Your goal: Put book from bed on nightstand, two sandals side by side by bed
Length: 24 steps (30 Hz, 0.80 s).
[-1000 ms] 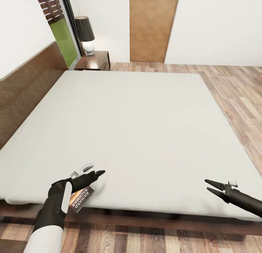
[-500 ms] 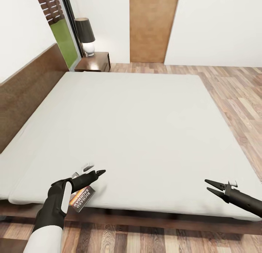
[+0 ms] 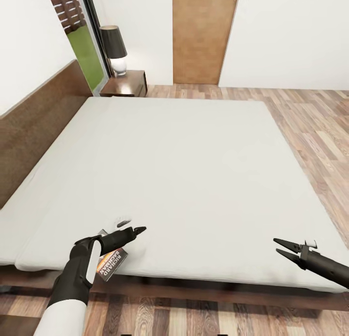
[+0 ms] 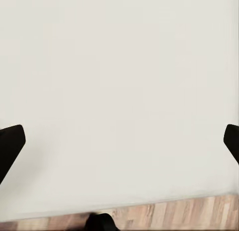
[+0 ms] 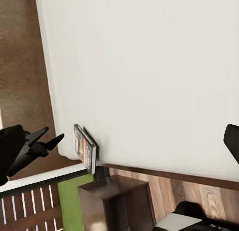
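Head view: small paperback book (image 3: 111, 264) lies at off-white bed's (image 3: 184, 171) near-left corner, under left gripper (image 3: 139, 229), fingers spread, empty; right gripper (image 3: 278, 246) open, far off.

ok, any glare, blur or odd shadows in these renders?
Head view: sharp, flat even light, no glare; soft shadow under the left gripper by the book on the bed. Left wrist view: mattress nearly featureless white. Right wrist view: book crisp, fingertips slightly soft at the edges.
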Motion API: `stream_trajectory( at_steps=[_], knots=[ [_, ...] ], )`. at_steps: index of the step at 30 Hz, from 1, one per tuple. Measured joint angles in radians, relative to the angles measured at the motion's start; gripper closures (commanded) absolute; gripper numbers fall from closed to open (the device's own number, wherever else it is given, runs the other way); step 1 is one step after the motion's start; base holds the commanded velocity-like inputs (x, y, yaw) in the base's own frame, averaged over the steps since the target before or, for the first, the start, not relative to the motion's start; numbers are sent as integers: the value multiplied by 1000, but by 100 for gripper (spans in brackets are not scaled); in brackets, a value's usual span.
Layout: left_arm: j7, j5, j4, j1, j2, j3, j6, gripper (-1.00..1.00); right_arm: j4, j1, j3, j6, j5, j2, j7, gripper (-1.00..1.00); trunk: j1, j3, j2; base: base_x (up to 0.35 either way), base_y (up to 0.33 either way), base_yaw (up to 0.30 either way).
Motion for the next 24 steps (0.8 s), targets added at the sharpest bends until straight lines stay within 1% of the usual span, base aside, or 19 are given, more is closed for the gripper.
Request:
stream_trajectory(
  at_steps=[2, 7, 11, 13, 16, 18, 19, 21, 22, 23, 24],
  knots=[
    [0, 0, 0, 2, 0, -8, 0, -100, 3, 2, -1, -1, -1, 0, 2, -100, -8, 6, 14, 0, 0, 0],
    [-2, 0, -1, 6, 0, -13, 0, -100, 5, 5, -2, -13, -2, -1, 7, -100, -27, 22, 49, 0, 0, 0],
    [-24, 0, -3, 8, 0, -14, 2, -100, 6, 7, -2, -16, -2, 0, 9, -100, -42, 34, 77, 0, 0, 0],
    [-69, 0, -3, 9, 0, -13, 2, -100, 8, 8, -3, -18, -2, 0, 10, -100, -50, 41, 91, 0, 0, 0],
    [-172, -1, -2, 11, 1, -12, 4, -100, 27, 10, -3, -26, -1, 0, 10, -100, -61, 50, 112, 0, 0, 0],
    [-205, -2, -2, 13, 1, -12, 5, -100, 67, 11, -2, -61, 0, 0, 10, -100, -69, 56, 126, 0, 0, 0],
    [-210, -2, -3, 13, 1, -12, 5, -100, 81, 12, -2, -76, 0, 0, 10, -100, -73, 60, 133, 0, 0, 0],
    [-221, -2, -3, 14, 1, -12, 5, -100, 146, 12, -2, -142, 1, 0, 10, -100, -81, 66, 147, 0, 0, 0],
    [-222, -3, -3, 14, 2, -12, 5, -100, 165, 12, -2, -160, 1, 0, 10, -100, -84, 69, 154, 0, 0, 0],
    [-226, -3, -3, 15, 1, -12, 6, -100, 260, 14, -1, -246, 4, 0, 9, -100, -88, 72, 161, 0, 0, 0],
    [-227, -3, -2, 15, 1, -12, 5, -100, 327, 13, 0, -302, 4, 0, 9, -100, -92, 75, 168, 0, 0, 0]
  ],
)
